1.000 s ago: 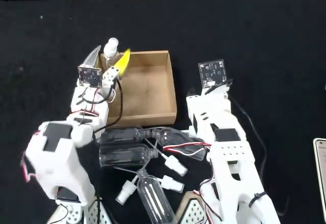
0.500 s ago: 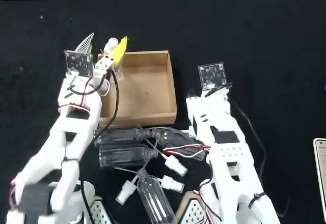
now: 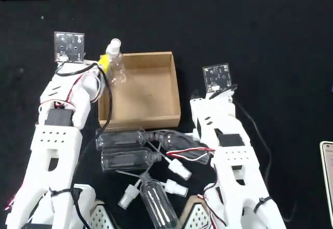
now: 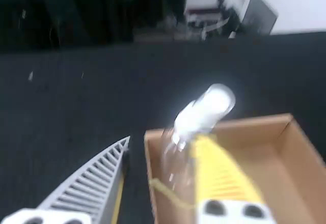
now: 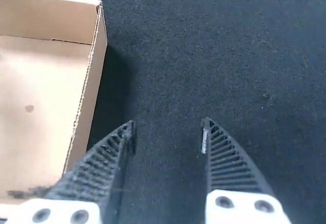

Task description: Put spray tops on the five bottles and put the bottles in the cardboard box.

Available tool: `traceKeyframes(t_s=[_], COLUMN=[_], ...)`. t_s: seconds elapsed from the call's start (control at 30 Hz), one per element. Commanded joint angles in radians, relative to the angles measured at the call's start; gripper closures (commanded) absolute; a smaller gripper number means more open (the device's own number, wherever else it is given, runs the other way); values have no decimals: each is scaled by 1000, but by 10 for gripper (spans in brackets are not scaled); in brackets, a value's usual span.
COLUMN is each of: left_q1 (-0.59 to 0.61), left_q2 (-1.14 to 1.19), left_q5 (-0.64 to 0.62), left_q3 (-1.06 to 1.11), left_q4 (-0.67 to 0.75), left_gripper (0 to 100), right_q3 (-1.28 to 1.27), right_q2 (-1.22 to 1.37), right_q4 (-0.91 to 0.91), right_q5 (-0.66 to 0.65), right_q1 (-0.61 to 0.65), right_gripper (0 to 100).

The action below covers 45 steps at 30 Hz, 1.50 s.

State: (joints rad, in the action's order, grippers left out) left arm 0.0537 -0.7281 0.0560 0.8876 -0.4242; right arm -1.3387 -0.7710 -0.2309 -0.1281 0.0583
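A clear bottle (image 3: 116, 68) with a white spray top (image 3: 113, 46) stands in the far left corner of the cardboard box (image 3: 156, 119). In the left wrist view the same bottle (image 4: 175, 147) leans against the yellow finger (image 4: 224, 183). My left gripper (image 4: 162, 147) is open, and its grey finger (image 4: 97, 178) is outside the box wall. Several uncapped bottles (image 3: 125, 158) and loose spray tops (image 3: 179, 167) lie in front of the box. My right gripper (image 5: 168, 127) is open over bare black table beside the cardboard box's (image 5: 94, 61) right wall.
The table is covered in black cloth (image 3: 270, 36). A red and white cable (image 3: 187, 153) lies over one of the loose bottles. A flat light object (image 3: 328, 161) pokes in at the right edge. There is free room to the right of the box.
My left arm has swung back and to the left, drawing its open fingers off the capped bottle, which stays in the box corner. The right arm has not moved.
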Motion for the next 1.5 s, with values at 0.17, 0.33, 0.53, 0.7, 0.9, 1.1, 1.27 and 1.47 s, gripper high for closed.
traceKeyframes(t_s=[0.17, 0.33, 0.53, 0.7, 0.9, 1.1, 1.27, 1.47], left_q1=[44, -93, -325, -394, -430, -430, -427, -318], left_q2=[-244, -425, -436, -436, -436, -436, -436, -436], left_q5=[11, 195, 491, 509, 577, 580, 618, 655], left_q3=[-59, -51, -42, 73, 255, 378, 433, 374], left_q4=[-434, -715, -1043, -1042, -927, -795, -718, -724], left_gripper=[809, 658, 748, 738, 690, 690, 690, 690], right_q3=[5, 8, 25, 25, 24, 22, 22, 22], right_q2=[-35, -41, -38, -36, -36, -36, -36, -36], right_q4=[28, 23, 23, 23, 23, 23, 23, 23], right_q5=[3, 3, 12, 12, 12, 12, 12, 12], right_q1=[-17, -18, -69, -72, -68, -66, -66, -64], right_gripper=[812, 812, 812, 812, 812, 812, 812, 812])
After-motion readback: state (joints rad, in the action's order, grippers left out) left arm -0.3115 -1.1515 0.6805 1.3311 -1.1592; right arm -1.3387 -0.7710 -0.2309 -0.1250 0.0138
